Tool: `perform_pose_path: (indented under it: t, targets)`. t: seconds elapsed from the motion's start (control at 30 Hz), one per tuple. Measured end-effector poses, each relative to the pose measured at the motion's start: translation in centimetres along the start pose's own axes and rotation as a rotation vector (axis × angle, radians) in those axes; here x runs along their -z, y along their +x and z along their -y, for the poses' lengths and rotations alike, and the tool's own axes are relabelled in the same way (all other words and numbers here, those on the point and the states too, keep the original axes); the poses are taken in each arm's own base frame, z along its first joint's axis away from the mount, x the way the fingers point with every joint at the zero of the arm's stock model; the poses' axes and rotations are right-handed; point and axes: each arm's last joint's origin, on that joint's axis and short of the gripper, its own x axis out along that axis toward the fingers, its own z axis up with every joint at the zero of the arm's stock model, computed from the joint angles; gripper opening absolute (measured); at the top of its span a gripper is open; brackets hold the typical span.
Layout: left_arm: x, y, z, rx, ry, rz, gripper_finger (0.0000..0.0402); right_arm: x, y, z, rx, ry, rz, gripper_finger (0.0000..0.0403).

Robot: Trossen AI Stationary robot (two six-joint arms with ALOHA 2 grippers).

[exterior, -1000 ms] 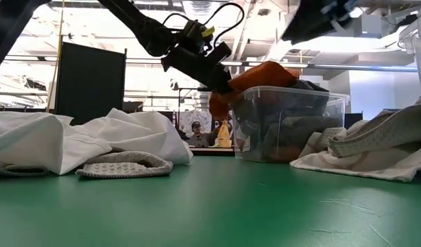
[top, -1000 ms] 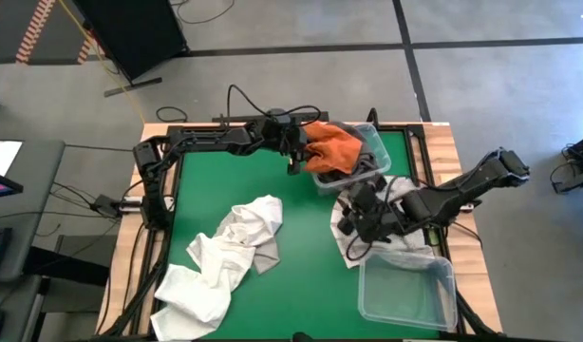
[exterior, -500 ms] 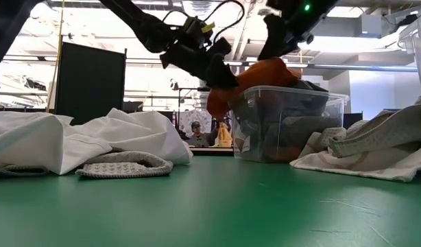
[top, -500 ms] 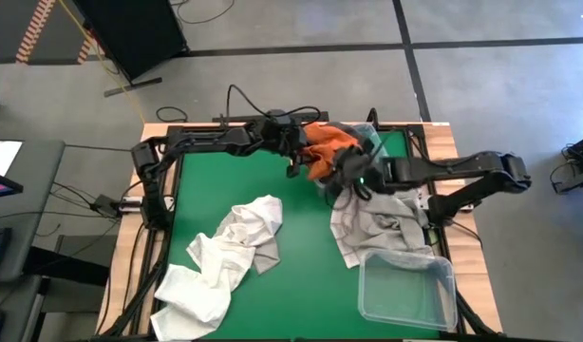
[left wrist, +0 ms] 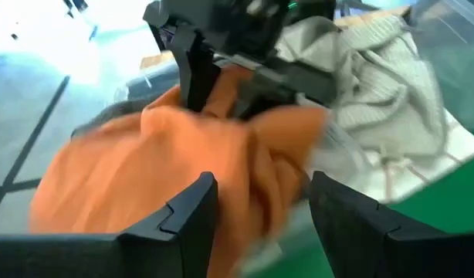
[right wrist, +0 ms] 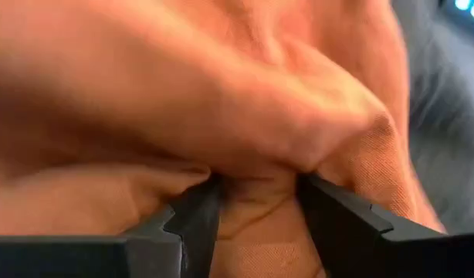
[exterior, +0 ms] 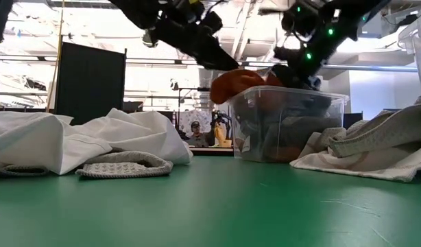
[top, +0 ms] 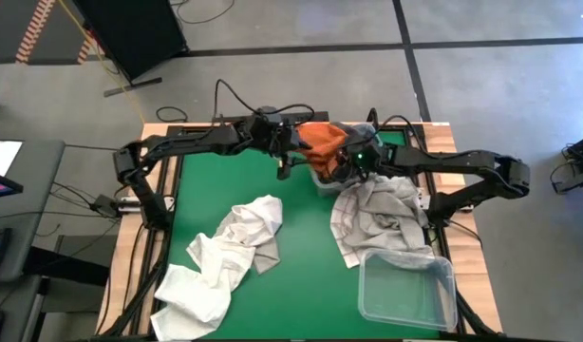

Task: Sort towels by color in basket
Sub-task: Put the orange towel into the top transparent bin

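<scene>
We see a bin (top: pixel 322 179) at the table's (top: pixel 310 285) far edge, holding a towel (top: pixel 321 139). The left gripper (top: pixel 284 157) hangs just left of that towel; the right gripper (top: pixel 344 163) presses into it from the right. A second bin (top: pixel 408 293) sits near right, a cloth (top: pixel 377 220) between the bins. Another cloth heap (top: pixel 225 256) lies near left.

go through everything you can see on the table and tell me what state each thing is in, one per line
Orange towel: bunched on top of the far bin, pressed by right gripper.
Far bin: upright, stuffed with cloth.
Near bin: empty.
White towels: crumpled on table.
Left gripper: open, beside orange towel.
</scene>
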Motion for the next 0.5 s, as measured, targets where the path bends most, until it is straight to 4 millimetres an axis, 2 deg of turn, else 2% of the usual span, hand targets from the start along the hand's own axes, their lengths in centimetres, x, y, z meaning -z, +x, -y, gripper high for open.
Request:
perform_pose_path:
  t: [0.2,0.37,0.5]
  targets:
    - [-1.4,-4.2,1.1,-0.002,0.009,-0.098,0.0194,1.6,1.3,1.7,-0.035,0.141,-0.064,0.0218]
    - [-2.2,-7.4,2.5,-0.027,-0.017,-0.19,0.0194,1.8,1.8,2.4,-0.057,0.238,-0.065,0.0218]
    - [-2.5,-9.0,3.8,-0.01,-0.023,-0.25,0.0194,1.8,1.9,2.5,-0.054,0.274,-0.067,0.0218]
